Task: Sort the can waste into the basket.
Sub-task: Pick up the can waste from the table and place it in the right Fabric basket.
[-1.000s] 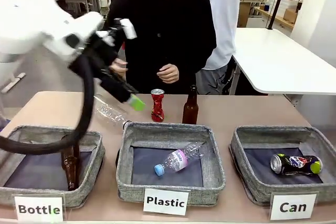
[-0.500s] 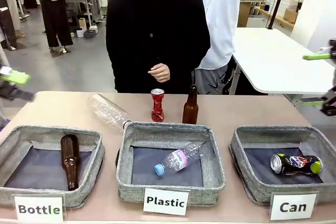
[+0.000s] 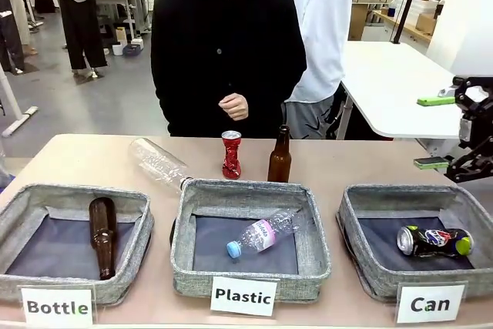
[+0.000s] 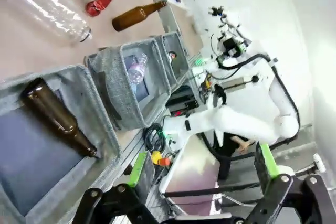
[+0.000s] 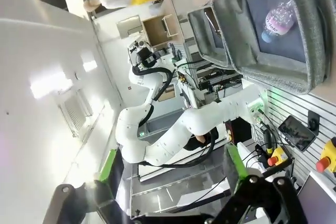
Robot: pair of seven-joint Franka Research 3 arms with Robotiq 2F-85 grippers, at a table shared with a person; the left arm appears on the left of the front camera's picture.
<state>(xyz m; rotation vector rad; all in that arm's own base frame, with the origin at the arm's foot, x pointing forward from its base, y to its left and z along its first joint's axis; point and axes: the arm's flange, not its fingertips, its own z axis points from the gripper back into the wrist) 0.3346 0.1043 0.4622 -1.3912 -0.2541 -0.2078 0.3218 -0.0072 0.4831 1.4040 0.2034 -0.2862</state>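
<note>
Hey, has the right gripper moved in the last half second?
Yes. The right gripper has come inward from the right edge and slightly lower, nearer the Can basket.

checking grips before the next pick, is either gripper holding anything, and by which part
Nothing is held: left gripper and right gripper are both open, empty.
</note>
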